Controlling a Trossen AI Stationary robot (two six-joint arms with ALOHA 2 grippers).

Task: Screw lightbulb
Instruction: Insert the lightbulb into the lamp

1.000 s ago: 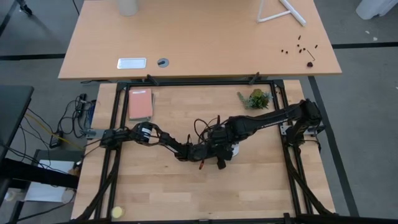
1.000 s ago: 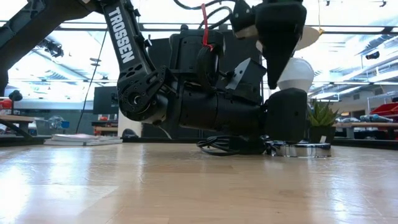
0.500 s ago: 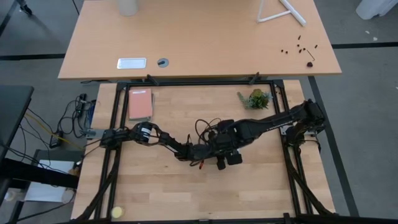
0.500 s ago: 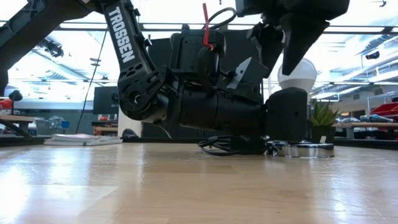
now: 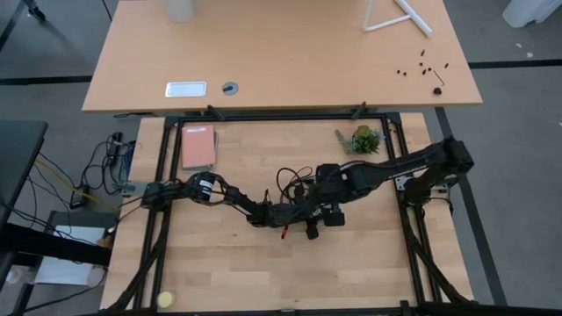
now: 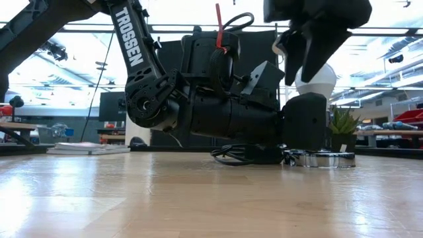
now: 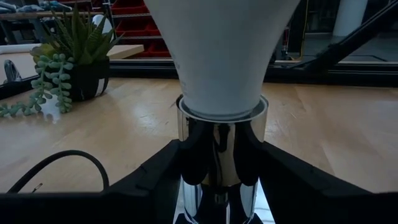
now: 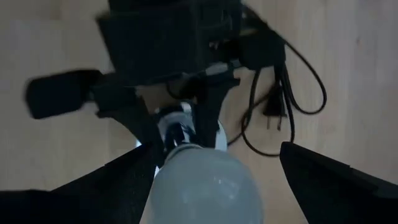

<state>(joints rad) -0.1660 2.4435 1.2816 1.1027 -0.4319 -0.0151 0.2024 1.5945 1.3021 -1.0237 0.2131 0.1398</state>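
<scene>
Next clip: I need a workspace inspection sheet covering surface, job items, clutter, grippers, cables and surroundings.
Surface: wooden table, bare in front.
Job's things: lightbulb stands upright in the chrome socket; the socket's round base rests on the table.
Clutter: pink notebook, potted succulent, small yellow ball.
Grippers: left gripper shut on the socket; right gripper open, fingers on either side of the bulb.
Cables: black cord with plug loose beside the socket.
Surroundings: second desk behind the table; nobody seen.
</scene>
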